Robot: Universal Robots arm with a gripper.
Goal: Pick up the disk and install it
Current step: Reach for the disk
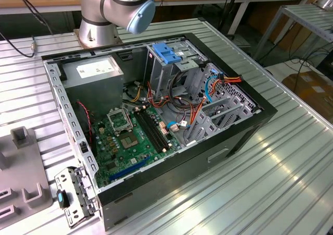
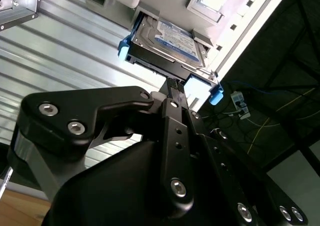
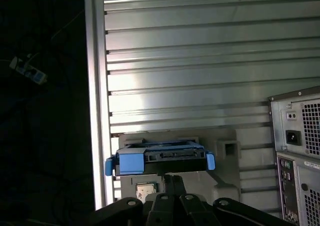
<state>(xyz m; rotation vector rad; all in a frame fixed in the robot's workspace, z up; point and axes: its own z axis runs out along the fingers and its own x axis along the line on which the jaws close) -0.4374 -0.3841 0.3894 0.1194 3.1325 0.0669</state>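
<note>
An open black computer case lies on a ribbed metal desk. Inside are a green motherboard, a grey power supply box with a white sticker, and a blue-topped metal cage. A hinged metal bracket is swung open at the case's edge.

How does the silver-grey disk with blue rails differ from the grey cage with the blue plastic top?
The silver-grey rectangular disk stands on its edge in a grey holder outside the open black computer case; the grey metal cage stands inside it. The disk carries a white-and-blue label; the cage shows none. Both pair grey metal with blue plastic.
</note>
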